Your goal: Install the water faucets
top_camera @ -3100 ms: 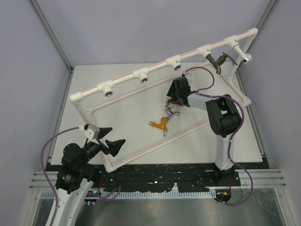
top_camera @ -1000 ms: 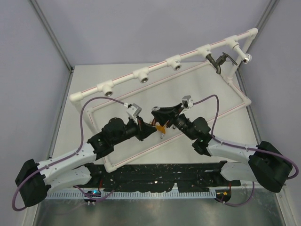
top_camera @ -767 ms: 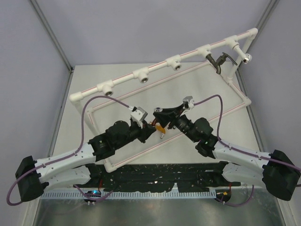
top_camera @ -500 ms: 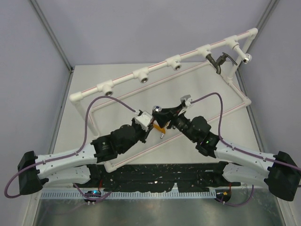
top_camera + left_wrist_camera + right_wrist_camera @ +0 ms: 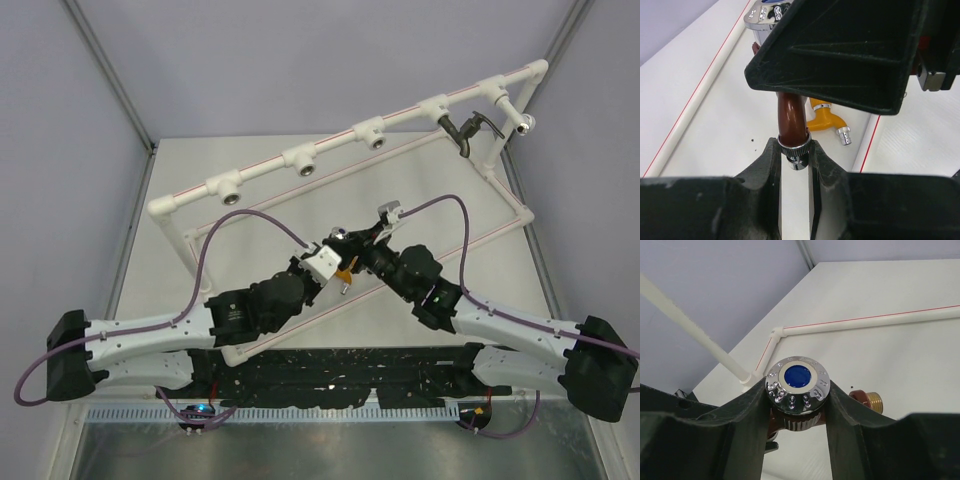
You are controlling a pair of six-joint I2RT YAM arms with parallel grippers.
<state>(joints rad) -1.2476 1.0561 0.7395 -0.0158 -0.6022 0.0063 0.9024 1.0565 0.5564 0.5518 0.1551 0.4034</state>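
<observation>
A red-brown water faucet (image 5: 791,119) hangs above the table's middle, held at both ends. My left gripper (image 5: 794,150) is shut on the silvery ring of its spout. My right gripper (image 5: 797,390) is shut round its chrome knob (image 5: 797,377), which has a blue cap; the brass thread (image 5: 869,400) sticks out to the right. In the top view the left gripper (image 5: 325,262) and right gripper (image 5: 350,246) meet nose to nose. An orange faucet (image 5: 345,271) (image 5: 827,120) lies on the table just below them. A dark grey faucet (image 5: 465,131) and a silver one (image 5: 524,124) sit in the white pipe frame (image 5: 262,174).
Three open T-sockets (image 5: 231,196) (image 5: 305,167) (image 5: 377,142) line the frame's raised top bar. The frame's lower pipes (image 5: 300,322) cross the table under both arms. Purple cables (image 5: 215,235) loop over each arm. Grey walls close in on three sides.
My left arm has slid right and forward until its gripper reached the faucet in the right gripper and closed on the spout. The right gripper lifted the faucet well up and brought it left and toward the front.
</observation>
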